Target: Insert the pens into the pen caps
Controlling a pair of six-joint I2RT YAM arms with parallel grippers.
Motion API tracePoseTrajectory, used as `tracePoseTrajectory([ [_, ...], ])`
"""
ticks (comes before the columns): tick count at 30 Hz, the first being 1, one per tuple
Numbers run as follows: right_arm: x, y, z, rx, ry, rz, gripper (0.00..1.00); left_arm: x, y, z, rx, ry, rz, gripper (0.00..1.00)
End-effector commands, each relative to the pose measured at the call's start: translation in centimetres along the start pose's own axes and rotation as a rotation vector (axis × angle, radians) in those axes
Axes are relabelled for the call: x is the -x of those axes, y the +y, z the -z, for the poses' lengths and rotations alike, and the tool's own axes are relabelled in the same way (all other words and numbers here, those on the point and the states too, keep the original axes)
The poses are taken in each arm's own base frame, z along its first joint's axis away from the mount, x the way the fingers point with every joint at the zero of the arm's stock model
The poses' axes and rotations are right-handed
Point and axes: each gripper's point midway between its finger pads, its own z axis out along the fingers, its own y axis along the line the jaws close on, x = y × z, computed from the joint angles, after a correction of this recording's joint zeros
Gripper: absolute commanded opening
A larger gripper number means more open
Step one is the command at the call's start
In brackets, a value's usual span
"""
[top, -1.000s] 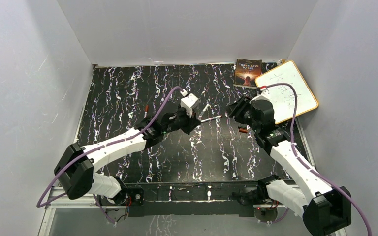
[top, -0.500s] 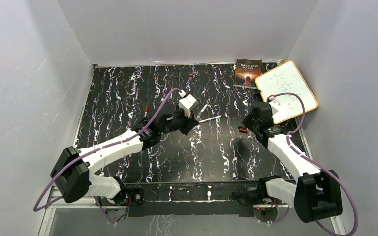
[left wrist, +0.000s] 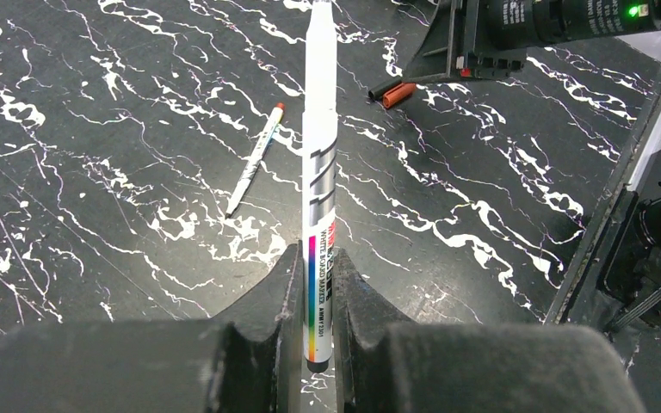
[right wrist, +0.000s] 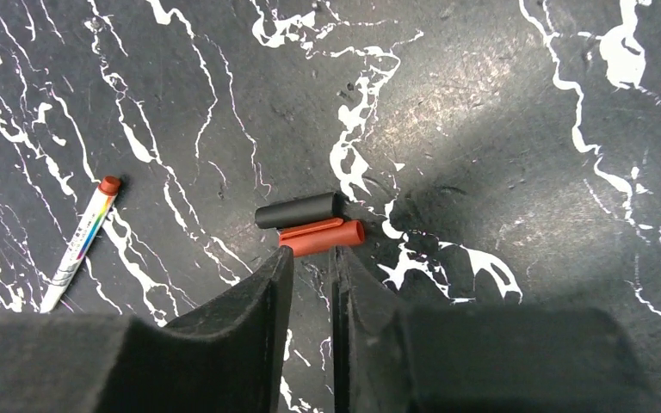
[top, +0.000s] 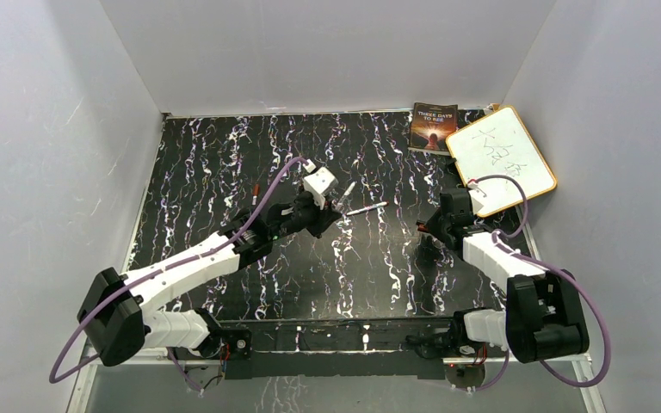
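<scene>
My left gripper (left wrist: pixel 318 251) is shut on a white pen (left wrist: pixel 320 163) and holds it above the table; it points toward the right gripper. In the top view this gripper (top: pixel 329 217) is mid-table with the pen (top: pixel 367 208) sticking out to the right. A second white pen (left wrist: pixel 256 159) with a reddish tip lies on the table beyond it, and also shows in the right wrist view (right wrist: pixel 82 241). A reddish cap (right wrist: pixel 320 237) and a black cap (right wrist: pixel 299 209) lie side by side. My right gripper (right wrist: pixel 311 252) is low over the table, empty, narrowly open, with its tips at the reddish cap.
A book (top: pixel 433 127) and a white-board (top: pixel 503 155) lie at the back right corner. A small reddish thing (top: pixel 258 188) lies behind the left arm, too small to identify. Grey walls enclose the black marbled table (top: pixel 224 163).
My right arm has swung down and to the right, bringing its gripper low at the two caps. My left arm has drawn slightly left, still holding the pen.
</scene>
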Motion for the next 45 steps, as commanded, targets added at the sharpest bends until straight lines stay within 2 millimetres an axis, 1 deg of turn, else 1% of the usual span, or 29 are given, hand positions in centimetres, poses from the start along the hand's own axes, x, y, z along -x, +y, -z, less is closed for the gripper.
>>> tracePoseTrajectory([
  [1, 0.9, 1.2, -0.7, 0.060, -0.047, -0.027, 0.21, 0.8, 0.5, 1.1, 0.020, -0.027, -0.013, 0.00],
  [6, 0.1, 1.2, -1.7, 0.068, -0.020, -0.024, 0.19, 0.6, 0.9, 1.5, 0.040, -0.026, -0.016, 0.00],
  [11, -0.5, 0.9, -2.0, 0.062, 0.001, -0.020, 0.15, 0.1, 1.1, 1.7, 0.045, -0.019, -0.009, 0.00],
  [14, -0.9, 0.7, -2.1, 0.058, 0.013, -0.007, 0.13, 0.2, 1.2, 1.8, 0.047, -0.025, -0.005, 0.00],
  [21, -2.7, 0.5, -2.3, 0.074, 0.084, 0.023, 0.09, 0.1, 1.2, 1.6, 0.045, -0.024, -0.003, 0.00],
  [25, -3.2, 1.2, -2.5, 0.119, 0.110, 0.034, 0.08, 0.0, 1.2, 1.6, 0.045, -0.021, 0.002, 0.00],
  [29, -3.8, 2.2, -3.1, 0.162, 0.152, 0.050, 0.08, -0.3, 1.2, 1.6, 0.045, -0.015, 0.004, 0.00],
  [31, -4.0, 2.7, -3.5, 0.181, 0.169, 0.055, 0.06, -0.5, 1.2, 1.5, 0.044, -0.011, 0.006, 0.00],
  [33, -3.7, 3.5, -3.7, 0.201, 0.171, 0.051, 0.05, -0.7, 1.3, 1.4, 0.042, -0.006, 0.010, 0.00],
  [35, -2.8, 4.1, -3.4, 0.208, 0.153, 0.049, 0.05, -0.8, 1.2, 1.2, 0.036, 0.000, 0.013, 0.00],
  [38, -0.7, 4.7, -2.5, 0.210, 0.091, 0.060, 0.05, -0.6, 1.0, 1.0, 0.028, -0.001, 0.016, 0.00],
  [42, 2.2, 5.0, -0.8, 0.200, -0.003, 0.077, 0.06, -0.5, 1.0, 0.9, 0.025, -0.004, 0.018, 0.00],
  [45, 3.9, 4.9, 0.2, 0.196, -0.054, 0.073, 0.06, -0.5, 0.9, 0.9, 0.021, -0.007, 0.024, 0.00],
])
